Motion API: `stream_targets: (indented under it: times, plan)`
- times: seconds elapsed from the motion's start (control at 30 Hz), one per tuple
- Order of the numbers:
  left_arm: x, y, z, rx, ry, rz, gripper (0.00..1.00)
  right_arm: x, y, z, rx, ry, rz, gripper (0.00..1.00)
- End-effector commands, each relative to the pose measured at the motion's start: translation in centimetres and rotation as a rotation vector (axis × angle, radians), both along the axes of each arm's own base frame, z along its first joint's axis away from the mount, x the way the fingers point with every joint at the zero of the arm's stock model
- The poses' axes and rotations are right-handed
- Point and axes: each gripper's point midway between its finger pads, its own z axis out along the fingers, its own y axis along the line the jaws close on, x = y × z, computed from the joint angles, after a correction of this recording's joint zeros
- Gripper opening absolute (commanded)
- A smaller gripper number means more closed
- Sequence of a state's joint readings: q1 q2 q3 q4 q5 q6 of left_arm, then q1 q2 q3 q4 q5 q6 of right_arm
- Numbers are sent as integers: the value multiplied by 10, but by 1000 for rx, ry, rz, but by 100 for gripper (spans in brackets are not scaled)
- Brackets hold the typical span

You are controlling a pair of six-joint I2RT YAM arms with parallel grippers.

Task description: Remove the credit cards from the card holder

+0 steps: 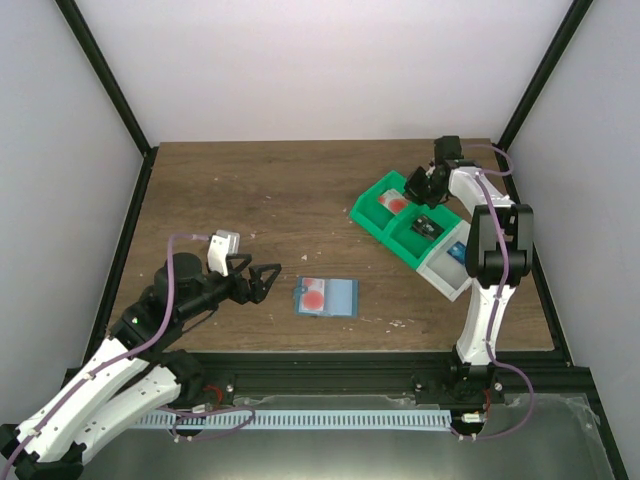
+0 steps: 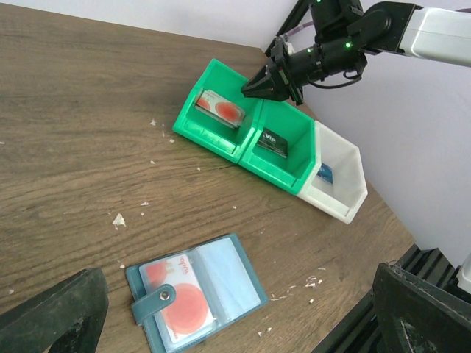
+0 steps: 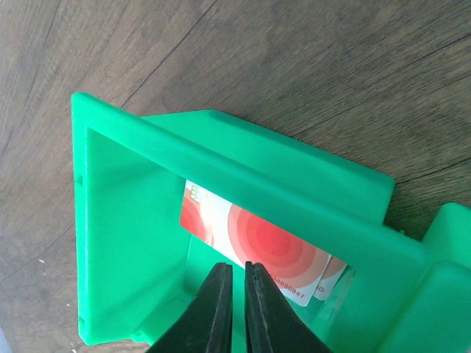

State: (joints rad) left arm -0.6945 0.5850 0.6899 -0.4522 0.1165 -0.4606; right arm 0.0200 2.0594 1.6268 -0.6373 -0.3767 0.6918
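Right gripper (image 3: 237, 273) nearly closed, empty, over green bin (image 3: 132, 220).
Credit cards (image 3: 257, 239) lie directly beneath its tips; left gripper (image 1: 268, 282) spread wide, card holder (image 1: 326, 297) ahead.

Teal card holder (image 2: 229, 278), red-spotted pale cards (image 2: 181, 303), green bins (image 2: 209, 137).

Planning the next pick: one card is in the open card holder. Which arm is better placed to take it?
Left, probably. The left gripper hangs open right beside the card holder, facing it, while the right gripper is shut over the far green bin where cards lie.
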Motion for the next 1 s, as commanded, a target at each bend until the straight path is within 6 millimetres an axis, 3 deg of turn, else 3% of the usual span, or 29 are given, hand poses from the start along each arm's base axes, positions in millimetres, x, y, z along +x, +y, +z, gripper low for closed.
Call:
stream_targets:
  times: [0.0,0.23,0.4,0.53,0.63,0.97]
  plan:
    - [-1,0,-1,4,-4,-6,100,-4,-12,17,-13,-18,-37,8]
    - [-1,-1,-2,7,-1,-7,100,-2,-12,48,-13,-92,-38,10]
    - [1,-1,-5,16,9,-5,100,-12,-3,69,-17,-168,21,11]
    - [3,-2,-8,24,19,-1,100,-21,13,75,-107,-224,127,10]
    - [4,-1,-7,24,19,8,100,-25,26,71,-229,-247,214,1]
    - [5,2,-6,25,11,23,100,-29,66,23,-324,-204,410,1]
